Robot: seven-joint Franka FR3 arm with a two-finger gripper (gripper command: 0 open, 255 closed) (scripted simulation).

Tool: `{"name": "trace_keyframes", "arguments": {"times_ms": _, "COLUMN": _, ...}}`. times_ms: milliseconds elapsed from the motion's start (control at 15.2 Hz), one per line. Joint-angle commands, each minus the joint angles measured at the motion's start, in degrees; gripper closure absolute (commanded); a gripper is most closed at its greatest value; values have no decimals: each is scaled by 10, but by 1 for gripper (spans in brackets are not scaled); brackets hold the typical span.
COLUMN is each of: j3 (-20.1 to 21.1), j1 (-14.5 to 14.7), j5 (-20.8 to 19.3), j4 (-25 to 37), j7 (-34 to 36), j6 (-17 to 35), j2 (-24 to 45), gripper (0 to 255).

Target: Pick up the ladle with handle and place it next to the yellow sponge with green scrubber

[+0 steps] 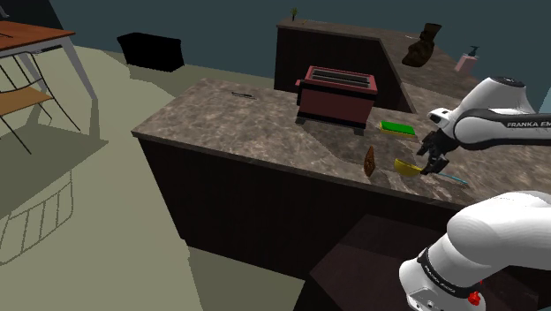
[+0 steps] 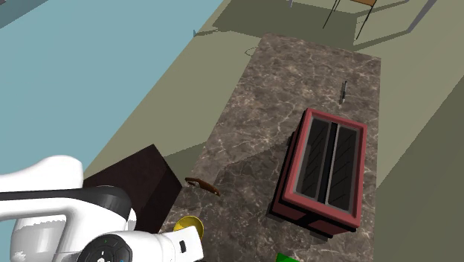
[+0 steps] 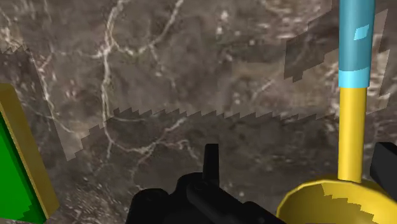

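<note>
One ladle (image 1: 406, 165) lay on the marbled counter (image 1: 221, 115), with a yellow bowl and shaft and a teal grip, right under the gripper (image 1: 432, 168)! In the wrist view its shaft stood between the spread fingers, close by one and clear of the other, not pinched. One sponge (image 1: 399, 127), green over yellow, sat farther back, apart from the ladle. One red toaster (image 1: 335, 95) stood to the sponge's left in the shoulder view, and one small brown piece (image 1: 370, 162) was just left of the bowl.

Veined marble counter (image 3: 159, 76) — matt, mottled; ladle (image 3: 351, 127) — smooth, flat-coloured.
</note>
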Motion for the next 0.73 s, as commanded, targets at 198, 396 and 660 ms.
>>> {"name": "trace_keyframes", "arguments": {"times_ms": 198, "j3": 38, "j1": -6, "j5": 30, "j4": 29, "j7": -8, "j6": -99, "j2": -69, "gripper": 0}}
{"name": "trace_keyframes", "arguments": {"times_ms": 396, "j3": 38, "j1": -6, "j5": 30, "j4": 29, "j7": -8, "j6": -99, "j2": -69, "gripper": 0}}
{"name": "trace_keyframes", "arguments": {"times_ms": 660, "j3": 38, "j1": -6, "j5": 30, "j4": 29, "j7": -8, "j6": -99, "j2": -69, "gripper": 0}}
